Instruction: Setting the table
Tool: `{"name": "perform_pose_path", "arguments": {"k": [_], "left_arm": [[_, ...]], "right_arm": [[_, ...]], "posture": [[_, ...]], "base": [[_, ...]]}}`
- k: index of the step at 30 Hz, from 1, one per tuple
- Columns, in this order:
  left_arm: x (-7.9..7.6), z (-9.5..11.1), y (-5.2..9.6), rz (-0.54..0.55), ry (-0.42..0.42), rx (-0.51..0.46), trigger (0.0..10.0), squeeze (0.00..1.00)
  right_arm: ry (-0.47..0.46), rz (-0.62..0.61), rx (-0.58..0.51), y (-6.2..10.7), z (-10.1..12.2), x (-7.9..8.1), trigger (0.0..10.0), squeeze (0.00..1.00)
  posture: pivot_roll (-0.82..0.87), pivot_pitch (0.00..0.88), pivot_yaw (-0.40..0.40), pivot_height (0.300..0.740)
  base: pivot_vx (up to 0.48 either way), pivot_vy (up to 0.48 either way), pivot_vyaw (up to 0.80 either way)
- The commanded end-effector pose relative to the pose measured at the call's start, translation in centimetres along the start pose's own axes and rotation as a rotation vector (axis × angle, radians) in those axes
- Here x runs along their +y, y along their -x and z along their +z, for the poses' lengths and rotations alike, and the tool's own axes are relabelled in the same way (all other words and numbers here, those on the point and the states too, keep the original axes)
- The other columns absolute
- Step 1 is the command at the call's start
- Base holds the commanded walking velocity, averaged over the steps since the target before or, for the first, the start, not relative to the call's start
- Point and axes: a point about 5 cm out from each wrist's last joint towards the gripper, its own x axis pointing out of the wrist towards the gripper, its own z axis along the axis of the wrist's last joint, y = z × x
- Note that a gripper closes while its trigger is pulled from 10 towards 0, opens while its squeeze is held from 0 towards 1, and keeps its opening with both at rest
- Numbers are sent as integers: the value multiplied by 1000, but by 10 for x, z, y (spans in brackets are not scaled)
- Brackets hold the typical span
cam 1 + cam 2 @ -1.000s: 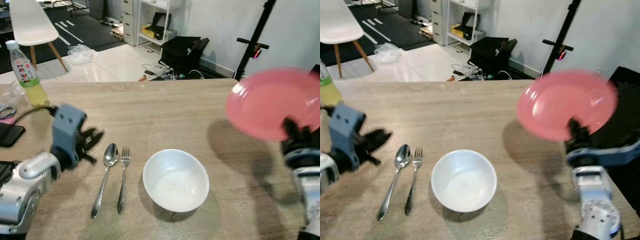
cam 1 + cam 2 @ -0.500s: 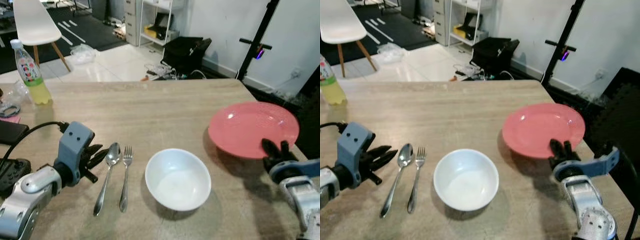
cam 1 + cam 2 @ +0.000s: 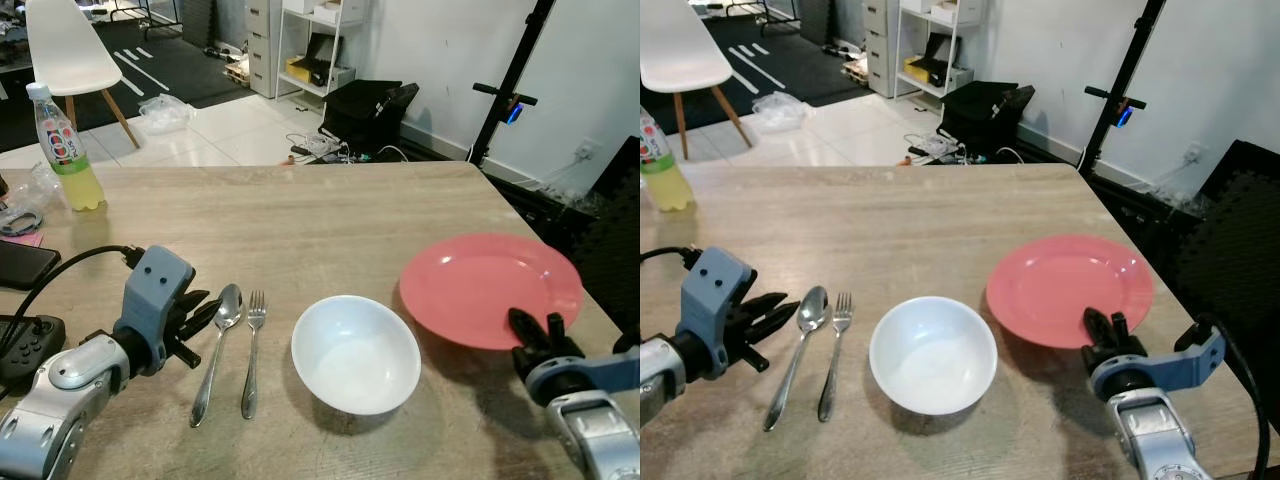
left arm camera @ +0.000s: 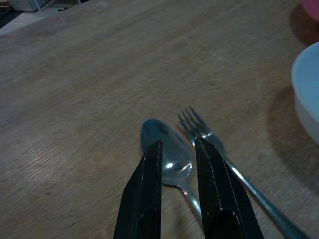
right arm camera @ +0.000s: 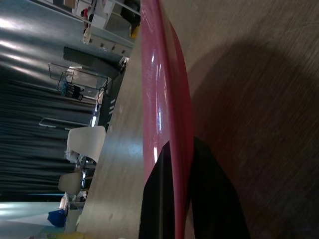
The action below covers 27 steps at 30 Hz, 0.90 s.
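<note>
The table (image 3: pixel 330 215) filled the lower part of the frame. The pink plate (image 3: pixel 490 288), raised high at right a second earlier, had dropped almost flat at right centre beside the bowl (image 3: pixel 355 352), right gripper (image 3: pixel 535 333) still pinching its near rim: placement seemed nearly finished. Lower left, the left gripper (image 3: pixel 200 318) hovered, fingers slightly parted, beside spoon (image 3: pixel 216 345) and fork (image 3: pixel 251 350).

Right gripper (image 3: pixel 1102 327) clamping pink plate (image 3: pixel 1065 287) rim, white bowl (image 3: pixel 932 353) beside, spoon (image 3: pixel 800 348), fork (image 3: pixel 834 350)
</note>
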Motion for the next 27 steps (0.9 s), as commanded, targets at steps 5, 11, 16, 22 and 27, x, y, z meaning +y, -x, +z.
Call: {"name": "perform_pose_path", "arguments": {"k": [5, 11, 16, 22, 27], "left_arm": [[-5, 2, -2, -16, -16, -11, 10000, 0], [-5, 4, -1, -7, -18, -17, 10000, 0], [-5, 5, 0, -3, -22, -24, 10000, 0], [-2, 7, 0, 3, -27, -26, 10000, 0], [-2, 7, 0, 4, -27, -26, 10000, 0]], "right_arm": [[26, -11, 11, 0, -6, 1, 10000, 980], [38, 35, 2, -2, -6, 9, 10000, 1000], [96, 130, -50, 0, 3, 26, 10000, 1000], [414, 266, -161, 10, 33, 66, 10000, 0], [578, 287, -159, 15, 39, 77, 10000, 0]], "posture": [[77, 122, 1, 740], [82, 122, -3, 740], [85, 122, -4, 740], [80, 118, -1, 740], [80, 118, -1, 740]], "base": [[0, 0, 0], [0, 0, 0], [0, 0, 0], [0, 0, 0], [0, 0, 0]]}}
